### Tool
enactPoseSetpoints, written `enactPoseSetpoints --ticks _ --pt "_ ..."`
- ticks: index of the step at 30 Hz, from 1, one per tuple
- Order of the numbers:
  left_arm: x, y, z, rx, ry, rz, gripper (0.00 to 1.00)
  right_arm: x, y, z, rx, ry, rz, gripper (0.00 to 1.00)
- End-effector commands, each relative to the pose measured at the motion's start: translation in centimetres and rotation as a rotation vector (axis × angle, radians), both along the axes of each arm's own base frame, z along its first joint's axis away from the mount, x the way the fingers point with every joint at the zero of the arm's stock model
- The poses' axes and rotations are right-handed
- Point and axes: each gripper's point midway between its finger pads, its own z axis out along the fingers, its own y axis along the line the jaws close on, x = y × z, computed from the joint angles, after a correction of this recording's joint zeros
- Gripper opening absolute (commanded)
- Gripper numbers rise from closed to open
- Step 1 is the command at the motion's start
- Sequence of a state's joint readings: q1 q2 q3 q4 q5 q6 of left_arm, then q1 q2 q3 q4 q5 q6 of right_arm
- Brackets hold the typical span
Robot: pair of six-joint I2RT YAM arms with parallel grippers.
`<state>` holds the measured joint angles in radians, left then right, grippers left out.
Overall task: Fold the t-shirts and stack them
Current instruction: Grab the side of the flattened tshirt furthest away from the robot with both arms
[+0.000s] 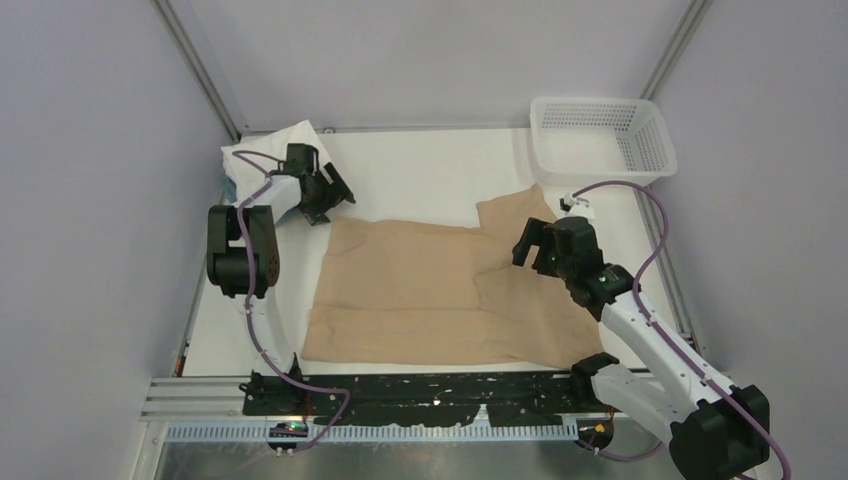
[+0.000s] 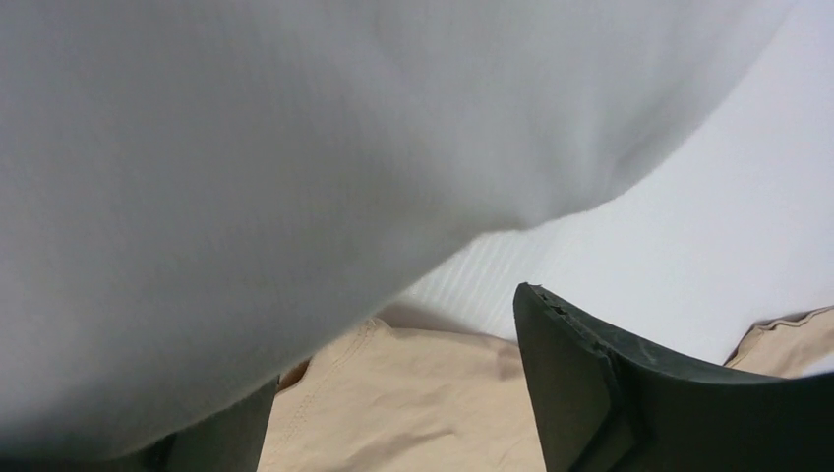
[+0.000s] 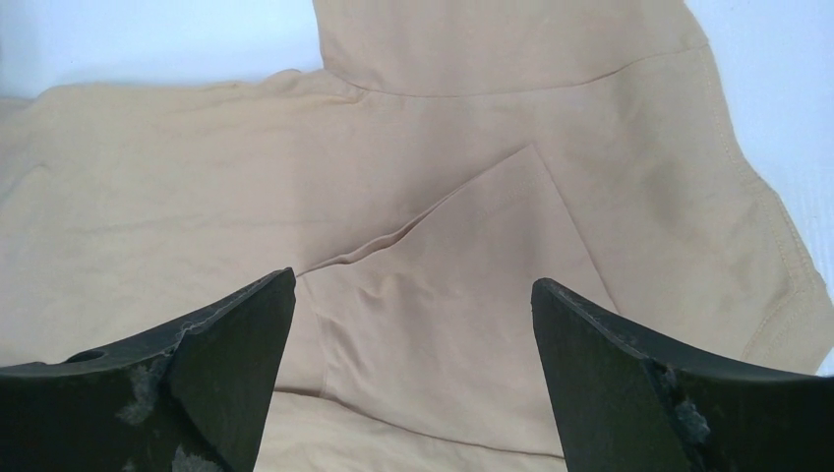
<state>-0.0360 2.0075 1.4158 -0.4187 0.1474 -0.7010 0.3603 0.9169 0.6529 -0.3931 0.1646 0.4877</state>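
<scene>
fold-and-stack task, judged early in the folding of one garment. the tan t-shirt (image 1: 420, 290) is lying spread in the middle of the table (image 1: 420, 170), between the two arms. its body is lying flat and mostly unfolded, while on its right side a flap of cloth (image 3: 462, 295) is lying turned over onto the body, so one fold is judged begun. the right gripper (image 1: 531, 254) is hovering just above that flap with its jaws spread wide and nothing between them. the left gripper (image 1: 333, 203) is sitting near the far-left corner, just beside the shirt's upper-left edge, its fingers standing apart with no cloth pinched between them; white cloth is draping close over its wrist camera. in that corner a folded white t-shirt (image 1: 268, 150) is resting on top of a small pile, whose lower layers are mostly hidden. a white mesh basket (image 1: 590, 102) is standing at the far right. remaining, by judgement: finishing the tan shirt's folds and carrying it onto the pile.
</scene>
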Motion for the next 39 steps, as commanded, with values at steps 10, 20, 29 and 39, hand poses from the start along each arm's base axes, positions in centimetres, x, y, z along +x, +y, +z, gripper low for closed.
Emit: enactPoseSetpoints --ticks 10,20,29,39 --pt "-0.8 -2.1 -0.1 -0.029 -0.001 -0.068 0.65 1.8 -0.4 2.5 -0.014 -0.080 -0.018 0.95" --pt "-1.3 -2.1 -0.2 0.000 0.037 -0.025 0.39 1.7 -0.7 2.2 -0.021 -0.075 -0.022 0.95" --pt "-2.0 -2.0 0.7 0.040 0.054 -0.021 0.03 3.8 -0.6 2.0 -0.073 -0.059 -0.028 0.95" --pt "-3.4 -1.1 1.8 0.112 0.081 0.015 0.00 9.3 -1.7 4.6 -0.204 -0.109 -0.109 0.95"
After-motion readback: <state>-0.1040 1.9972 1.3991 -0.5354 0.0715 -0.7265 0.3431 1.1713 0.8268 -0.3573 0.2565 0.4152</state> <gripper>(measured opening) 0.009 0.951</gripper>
